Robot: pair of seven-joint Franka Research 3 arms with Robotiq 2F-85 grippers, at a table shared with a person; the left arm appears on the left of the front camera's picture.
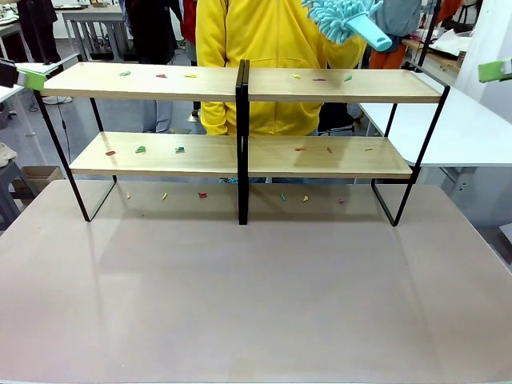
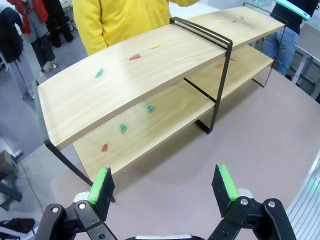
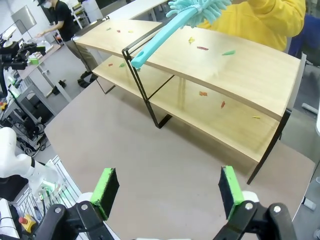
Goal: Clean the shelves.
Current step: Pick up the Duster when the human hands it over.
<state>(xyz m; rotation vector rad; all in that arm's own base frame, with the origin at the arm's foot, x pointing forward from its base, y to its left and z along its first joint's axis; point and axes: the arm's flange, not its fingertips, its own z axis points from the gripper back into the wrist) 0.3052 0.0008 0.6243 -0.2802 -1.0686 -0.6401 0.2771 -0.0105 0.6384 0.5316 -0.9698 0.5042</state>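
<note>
Shelves (image 1: 216, 82): two long light wood boards, smooth grain, on a thin black metal frame with a black centre post. They stand at the far side of the table (image 1: 256, 304), running left to right. The table top is matte grey-brown.

Small coloured scraps (image 1: 141, 149) in red, green, yellow and blue are scattered on both boards and on the table under the lower board.

A fluffy turquoise duster (image 1: 344, 20) with a smooth plastic handle is above the right half of the top board. A person in a yellow top (image 1: 264, 48) stands right behind the shelves. A white table (image 1: 464, 128) is off to the right.

Left hand (image 2: 164, 186): wide, green pads apart, nothing between them, near the shelves' left end.
Right hand (image 3: 169, 190): wide too, holding nothing, near the right end.
</note>
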